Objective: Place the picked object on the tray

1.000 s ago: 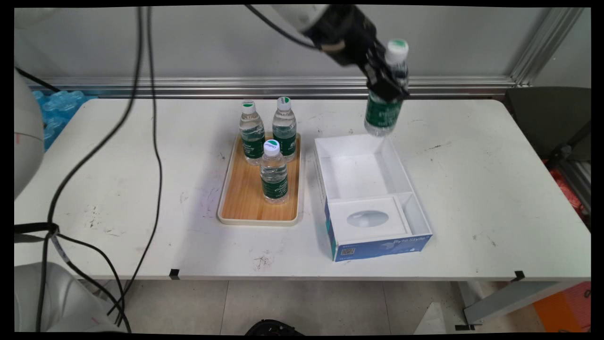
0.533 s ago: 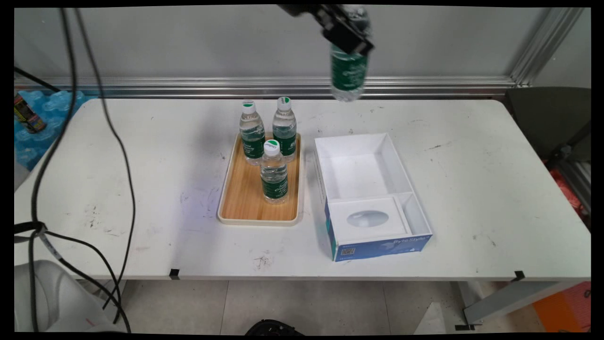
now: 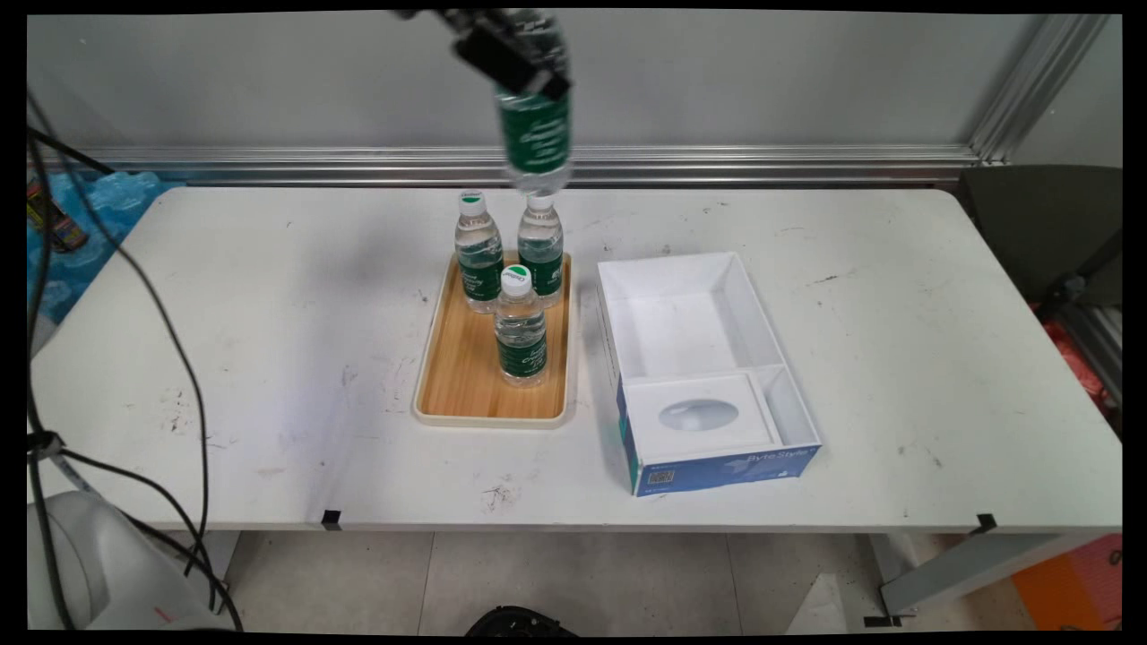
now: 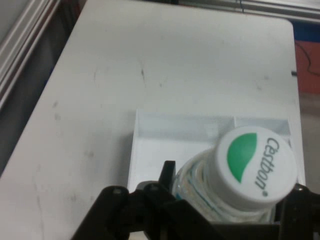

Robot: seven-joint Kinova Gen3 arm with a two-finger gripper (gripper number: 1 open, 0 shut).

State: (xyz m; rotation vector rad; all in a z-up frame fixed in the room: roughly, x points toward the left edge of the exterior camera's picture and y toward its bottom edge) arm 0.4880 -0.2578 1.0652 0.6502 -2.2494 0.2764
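High at the top of the main view my gripper (image 3: 520,54) is shut on a clear water bottle (image 3: 535,134) with a green label, which hangs upright above the far end of the wooden tray (image 3: 457,367). Three like bottles stand on the tray: two at the back (image 3: 478,253) (image 3: 541,251) and one in front (image 3: 521,327). In the hand view the held bottle's white and green cap (image 4: 255,167) fills the lower right between the fingers (image 4: 167,182), with the white box (image 4: 165,145) below it.
An open white box (image 3: 703,358) with blue sides and an inner insert sits to the right of the tray. Black cables (image 3: 161,305) hang at the left. A blue pack of bottles (image 3: 99,206) lies beyond the table's left far corner.
The gripper has lifted the bottle from above the box's far edge and carried it left, to above the tray's back bottles. The three tray bottles have not moved.
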